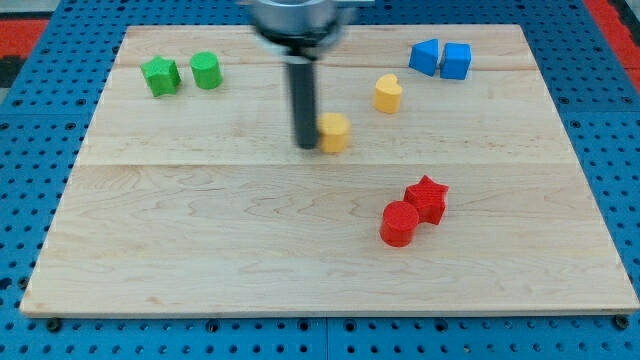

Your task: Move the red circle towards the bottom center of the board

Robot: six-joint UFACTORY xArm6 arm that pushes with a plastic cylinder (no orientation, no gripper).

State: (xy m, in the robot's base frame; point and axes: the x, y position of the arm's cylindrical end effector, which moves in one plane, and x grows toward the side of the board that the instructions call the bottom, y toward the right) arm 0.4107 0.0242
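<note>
Bright, even overhead light falls on the pale wooden board [300, 240], leaving only short soft shadows under the small coloured blocks and no strong glare, while the dark metal rod [303, 100] and its grey mount look motion-blurred.

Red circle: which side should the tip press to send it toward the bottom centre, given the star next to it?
Press the red circle on its upper-right flank, beside the red star touching it there. My tip sits far up-left, against the yellow block, so it likely must circle round first.

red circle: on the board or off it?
On. The red circle sits on the wooden board, lower right of centre, touching the red star.
</note>
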